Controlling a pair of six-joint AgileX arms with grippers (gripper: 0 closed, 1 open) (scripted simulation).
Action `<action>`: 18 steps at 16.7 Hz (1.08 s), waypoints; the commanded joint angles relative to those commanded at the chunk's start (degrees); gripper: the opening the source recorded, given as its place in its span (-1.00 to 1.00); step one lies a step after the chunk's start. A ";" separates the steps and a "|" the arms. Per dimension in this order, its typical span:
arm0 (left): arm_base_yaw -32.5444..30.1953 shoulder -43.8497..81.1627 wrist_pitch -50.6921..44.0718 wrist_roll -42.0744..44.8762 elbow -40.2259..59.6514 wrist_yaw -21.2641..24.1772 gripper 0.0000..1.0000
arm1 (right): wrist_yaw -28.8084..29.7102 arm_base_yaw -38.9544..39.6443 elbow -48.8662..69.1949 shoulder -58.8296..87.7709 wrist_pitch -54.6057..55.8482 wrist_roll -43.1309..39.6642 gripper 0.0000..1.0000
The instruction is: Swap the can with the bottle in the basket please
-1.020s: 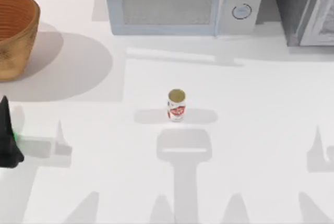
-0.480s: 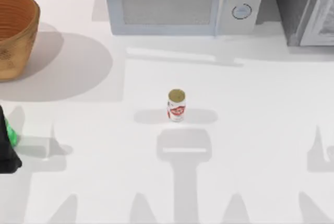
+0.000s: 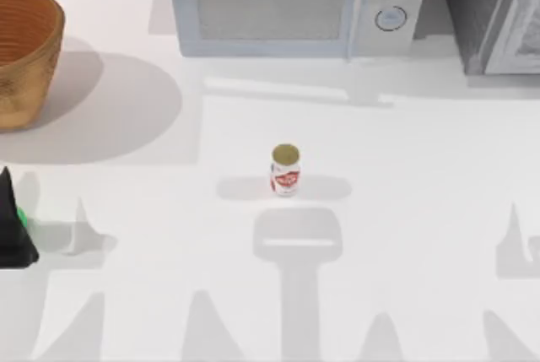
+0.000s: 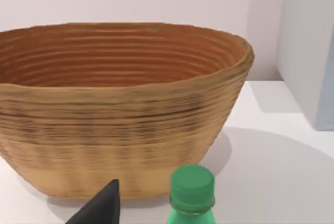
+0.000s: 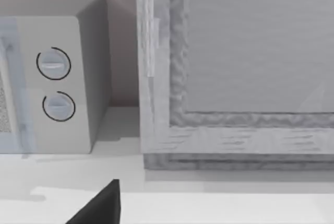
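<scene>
Wicker basket [image 3: 24,50] sits at the table's far left corner, orange-brown, ribbed. White can [image 3: 285,170] with red label stands upright mid-table, well apart from the basket and from both arms. Green bottle [image 4: 192,195] is out of the basket, upright, on the near side of it at the table's left edge; the top view gives just a sliver of green beside the left gripper [image 3: 15,231]. Left gripper is around or just beside the bottle; one dark finger [image 4: 99,208] shows next to the green cap, but whether the fingers are closed on it or parted I cannot tell. Right gripper [image 5: 99,205] is parked at the right, facing the microwave [image 3: 295,3] and a grey cabinet [image 5: 240,67]; its fingers' state I cannot tell either. Judgement: step in hand looks like setting the bottle down clear of the basket. Done well: keep it vertical, release only once it stands on the table, withdraw straight up so the cap isn't nudged. Can remains to go in.
</scene>
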 joint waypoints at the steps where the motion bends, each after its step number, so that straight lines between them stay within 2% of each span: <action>1: 0.64 4.21 3.69 0.30 -0.21 0.84 1.00 | 0.00 0.00 0.00 0.00 0.00 0.00 1.00; 11: 7.60 50.37 42.72 3.47 -2.17 9.50 1.00 | 0.00 0.00 0.00 0.00 0.00 0.00 1.00; 15: 9.81 62.31 52.30 4.09 -3.04 11.26 1.00 | 0.00 0.00 0.00 0.00 0.00 0.00 1.00; 18: 10.55 65.69 54.95 4.23 -3.40 11.69 1.00 | 0.00 0.00 0.00 0.00 0.00 0.00 1.00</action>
